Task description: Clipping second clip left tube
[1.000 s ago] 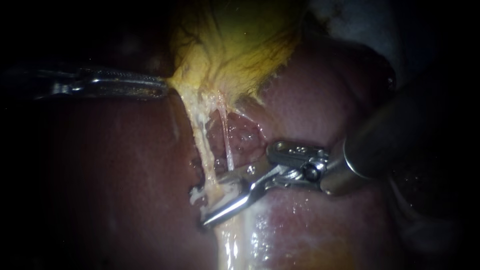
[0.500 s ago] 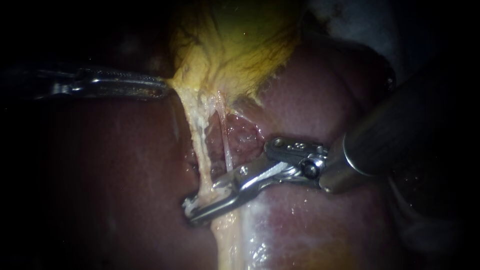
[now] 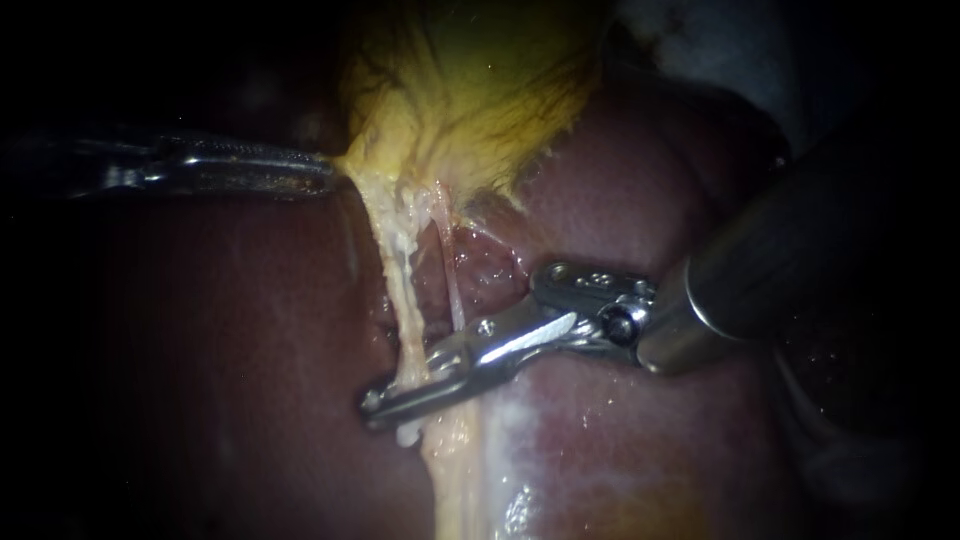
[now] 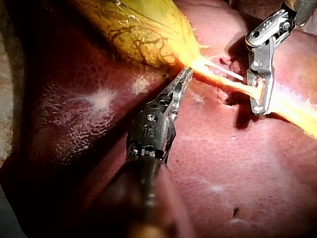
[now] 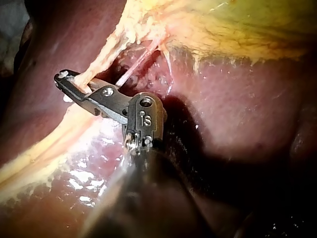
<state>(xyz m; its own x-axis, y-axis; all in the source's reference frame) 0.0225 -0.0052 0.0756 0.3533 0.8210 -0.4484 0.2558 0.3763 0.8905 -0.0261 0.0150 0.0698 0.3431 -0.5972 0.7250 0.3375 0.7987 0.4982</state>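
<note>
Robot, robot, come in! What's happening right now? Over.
Left instrument: jaws shut on gallbladder. Right instrument: jaws shut across left tube. Thin tube close beside; nothing else in the way.

Two instruments are counted: one left instrument (image 3: 325, 180) and one right instrument (image 3: 372, 405), each ending in two jaws, four jaws in all. Of tissue, one gallbladder (image 3: 470, 90) and one liver (image 3: 230, 350) are noted. Two tubes are recorded: one thick tube (image 3: 403, 290) and one thin tube (image 3: 453, 285).
</note>
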